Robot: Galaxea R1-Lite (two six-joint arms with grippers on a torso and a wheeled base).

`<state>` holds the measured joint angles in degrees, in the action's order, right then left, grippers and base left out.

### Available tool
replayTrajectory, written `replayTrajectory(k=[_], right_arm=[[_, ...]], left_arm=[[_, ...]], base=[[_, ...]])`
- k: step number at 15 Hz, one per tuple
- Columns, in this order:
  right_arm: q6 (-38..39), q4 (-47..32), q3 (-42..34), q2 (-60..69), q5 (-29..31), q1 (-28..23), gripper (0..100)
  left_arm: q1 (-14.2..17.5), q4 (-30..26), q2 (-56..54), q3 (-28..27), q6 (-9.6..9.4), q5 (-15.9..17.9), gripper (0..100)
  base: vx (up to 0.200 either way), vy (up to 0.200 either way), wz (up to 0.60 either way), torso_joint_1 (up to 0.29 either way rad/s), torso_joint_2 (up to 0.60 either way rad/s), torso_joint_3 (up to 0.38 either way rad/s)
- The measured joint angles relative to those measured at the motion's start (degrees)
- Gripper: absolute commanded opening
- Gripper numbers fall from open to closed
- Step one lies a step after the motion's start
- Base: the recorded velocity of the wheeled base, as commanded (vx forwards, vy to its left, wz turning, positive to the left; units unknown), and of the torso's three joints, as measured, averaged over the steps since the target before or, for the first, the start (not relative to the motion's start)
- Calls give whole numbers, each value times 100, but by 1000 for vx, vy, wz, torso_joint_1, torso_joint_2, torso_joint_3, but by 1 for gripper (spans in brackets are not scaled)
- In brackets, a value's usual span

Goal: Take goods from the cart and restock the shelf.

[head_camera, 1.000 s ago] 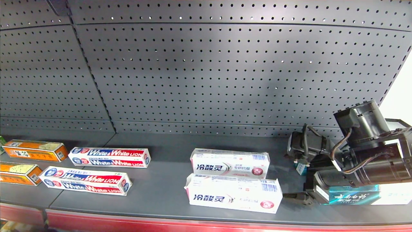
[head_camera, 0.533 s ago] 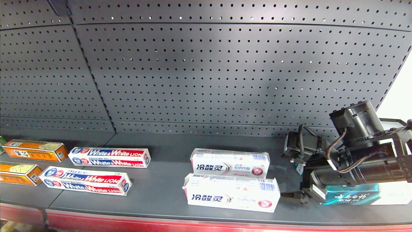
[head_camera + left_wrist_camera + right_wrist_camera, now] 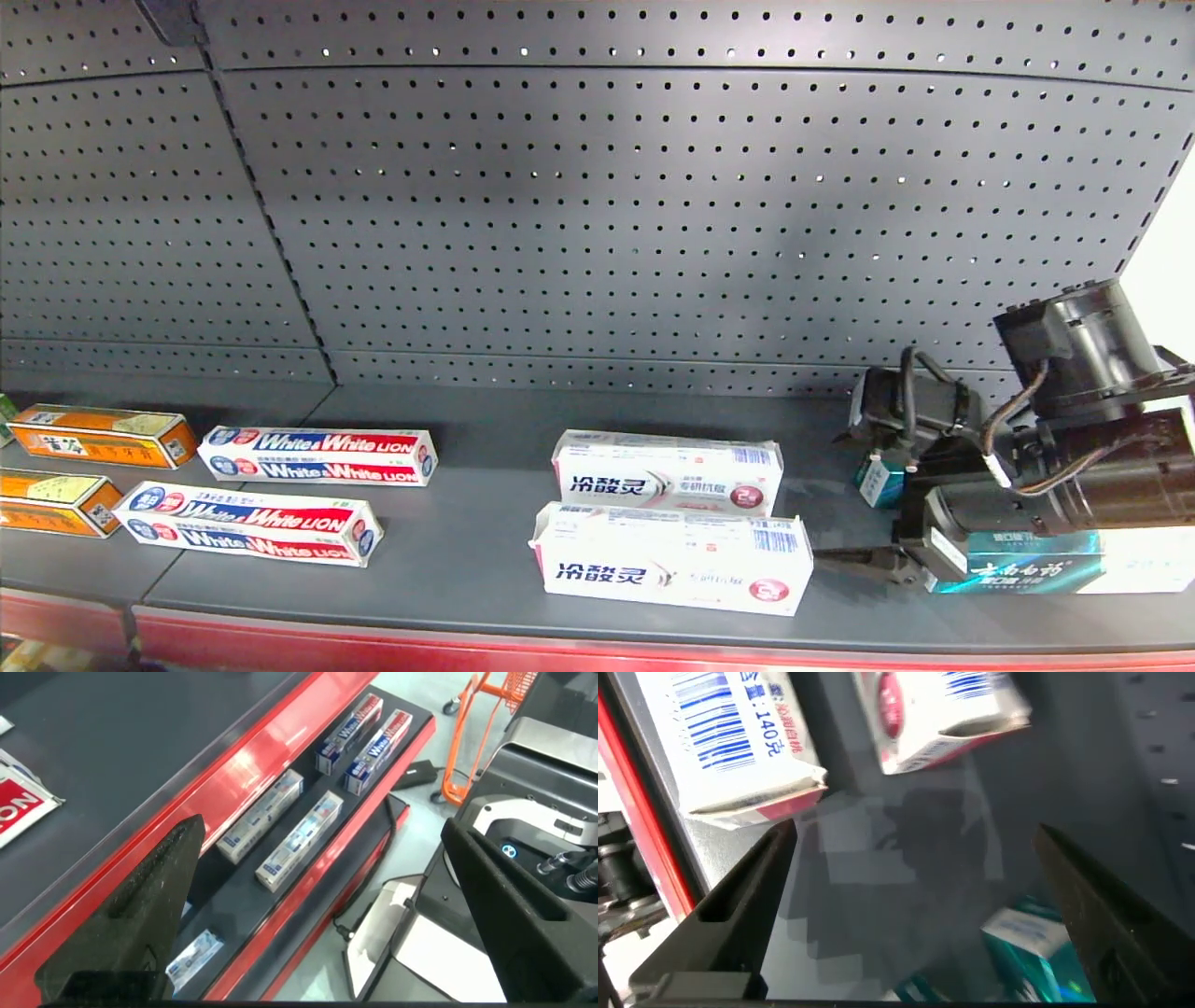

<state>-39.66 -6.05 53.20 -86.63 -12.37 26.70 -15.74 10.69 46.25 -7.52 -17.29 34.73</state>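
Since half a second ago the right arm has been drawn back toward 3 o'clock, so more of the rear teal box [image 3: 879, 481] is uncovered. The front white box [image 3: 672, 560], nudged slightly toward 9 o'clock before that, has been left as it was. The shelf [image 3: 467, 551] is stocked in pairs. A rear orange box [image 3: 103, 434] and a front orange box [image 3: 56, 504] are laid at 9 o'clock. A rear red-and-blue box [image 3: 317, 455] and a front red-and-blue box [image 3: 247, 523] are set just beside them toward 8 o'clock. The rear white box [image 3: 667, 471] is placed behind the front white one near 6 o'clock. The front teal box [image 3: 1018, 565] is seen at 4 o'clock, partly covered by the arm. The right claw [image 3: 915, 835] is spread wide and nothing is gripped. One finger [image 3: 854, 563] is held low between the front white box and the front teal box; contact with either cannot be told. The left claw [image 3: 322, 831] is also spread wide and nothing is held, and an orange cart [image 3: 486, 709] is seen on the floor beyond it.
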Motion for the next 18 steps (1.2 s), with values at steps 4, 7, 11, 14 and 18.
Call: replayTrajectory(k=[4, 7, 11, 14, 18], right_arm=[[35, 2, -20, 662, -10, -368, 100], [574, 193, -169, 1240, -5, -553, 100], [1446, 327, -847, 2256, 48, -691, 100], [1992, 327, -1488, 3120, 110, -848, 100], [2754, 325, -2153, 4253, 189, -1325, 100]], left_arm=[[39, 1, -61, -30, 82, -629, 100], [52, 0, -135, -90, 139, -1309, 100], [63, 6, -411, -146, 251, -2242, 100], [65, -71, -811, -160, 286, -3187, 100], [255, -503, -1775, 39, 385, -4203, 100]], base=[[0, 0, 0, 0, 0, 0], [0, 0, 0, 0, 0, 0], [0, 0, 0, 0, 0, 0], [0, 0, 0, 0, 0, 0], [0, 0, 0, 0, 0, 0]])
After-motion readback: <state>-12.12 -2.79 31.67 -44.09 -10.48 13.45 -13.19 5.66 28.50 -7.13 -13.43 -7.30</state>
